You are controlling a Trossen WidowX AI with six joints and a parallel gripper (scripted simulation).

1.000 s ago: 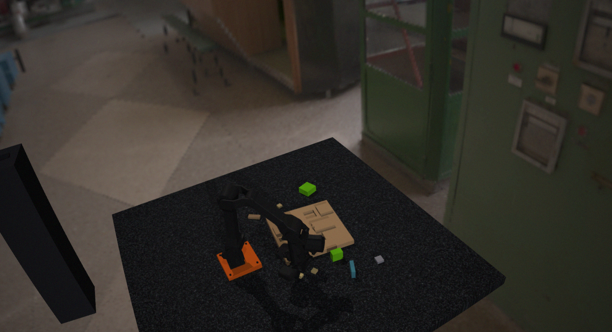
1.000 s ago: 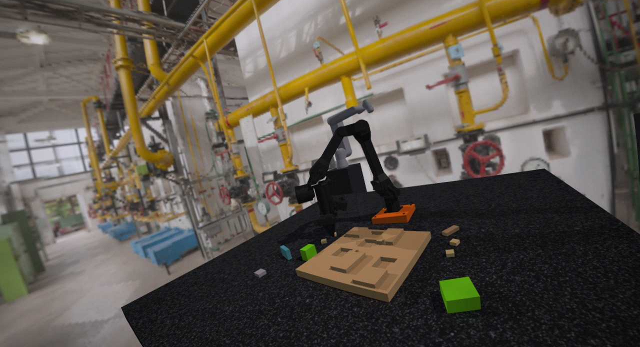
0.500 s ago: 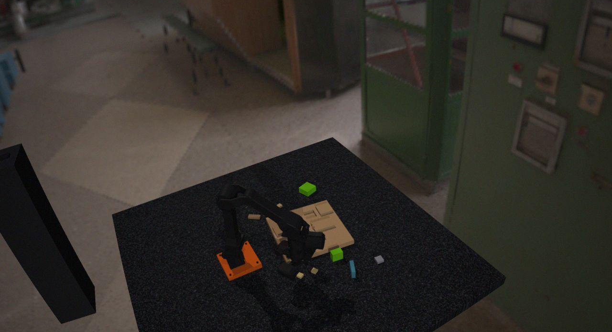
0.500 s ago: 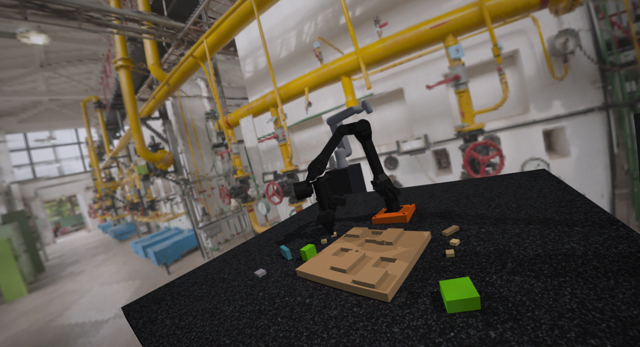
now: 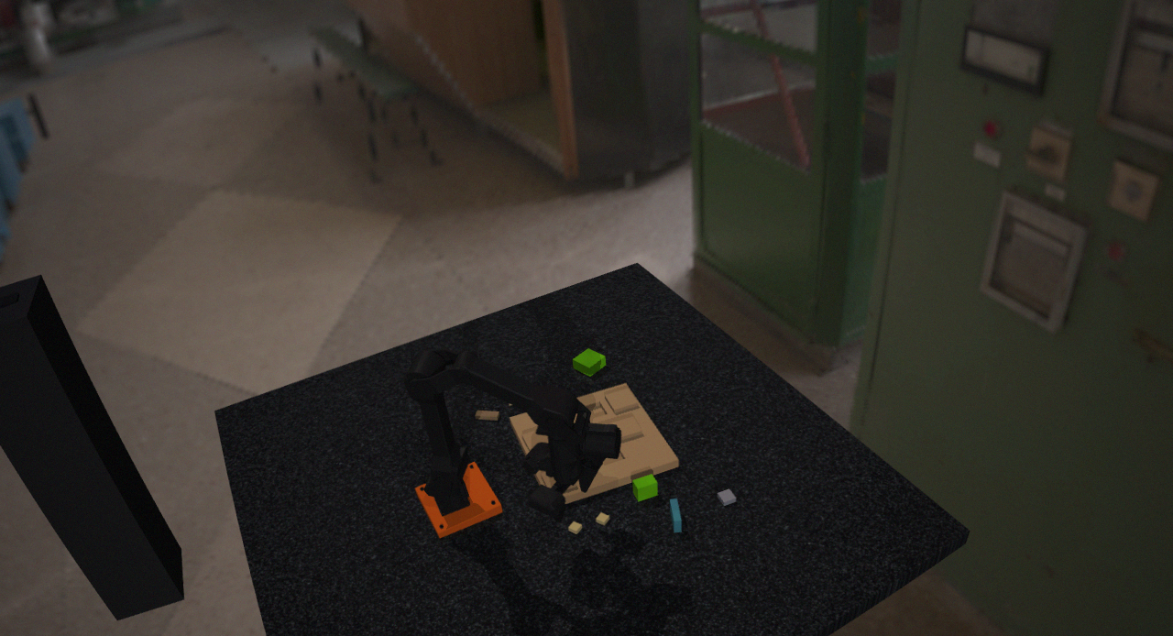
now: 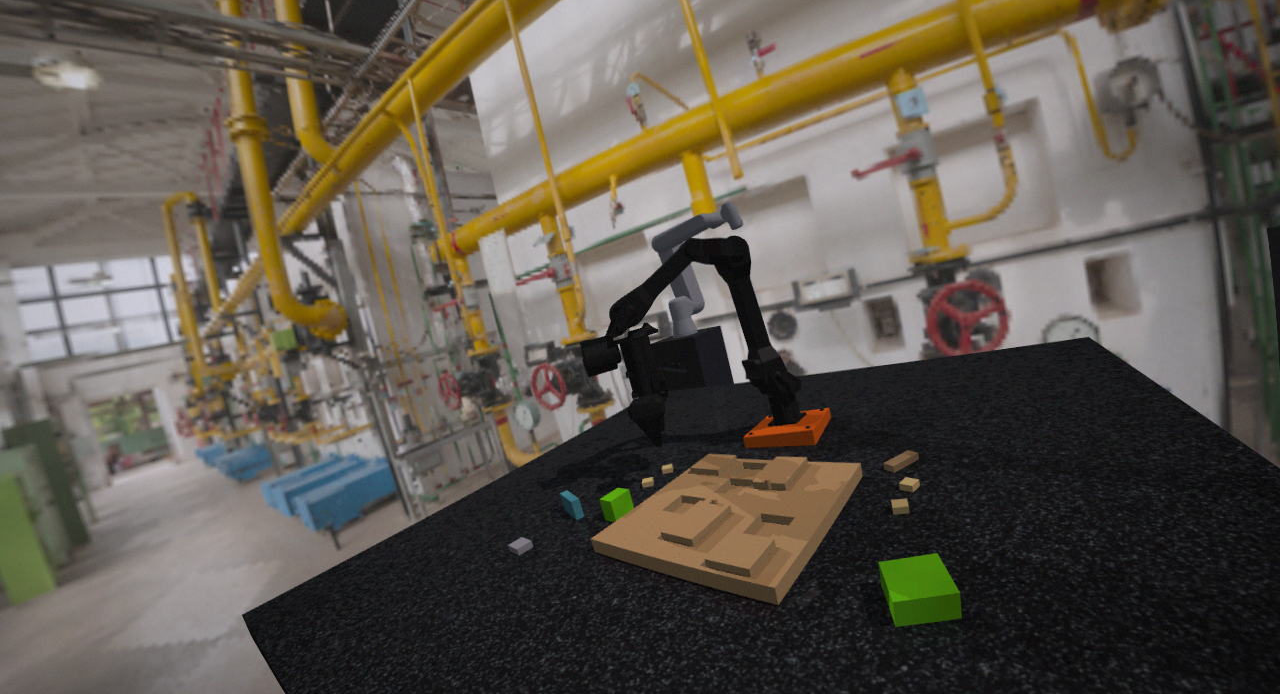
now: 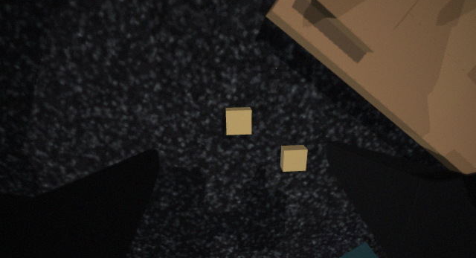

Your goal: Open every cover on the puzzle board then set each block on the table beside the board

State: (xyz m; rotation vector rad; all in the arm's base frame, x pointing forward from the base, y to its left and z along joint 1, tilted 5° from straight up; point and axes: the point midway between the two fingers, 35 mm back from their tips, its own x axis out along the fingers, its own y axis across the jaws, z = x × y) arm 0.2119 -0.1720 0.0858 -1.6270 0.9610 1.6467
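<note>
We see the black parallel-jaw gripper (image 7: pixel 242 198) spread wide and pinching nothing; it hangs above the dark speckled table (image 5: pixel 779 485), off the near-left corner of the flat tan wooden puzzle board (image 6: pixel 805 547).

In the wrist view two small tan cubes (image 7: pixel 238 120) and (image 7: pixel 294 158) rest on the table, apart from each other and clear of the board. Both lie ahead of the fingertips, approx. on the line btw. the two dark fingers, w/ the second cube closer to the right-hand finger. No long axis to care about, as both are cubes.

Other blocks already on the table: a small bright-green cube (image 5: pixel 644 487) just beside the board edge, maybe touching, we cannot tell; a thin teal bar (image 5: pixel 674 514); a small grey tile (image 5: pixel 726 496); a flat green square block (image 6: pixel 918 588); and three more tan pieces (image 6: pixel 900 460) on the far side.

The wells on the board look empty in the exterior view, so we judge the task is far from done. The next move is probably to lift the hand up and away from the board.
</note>
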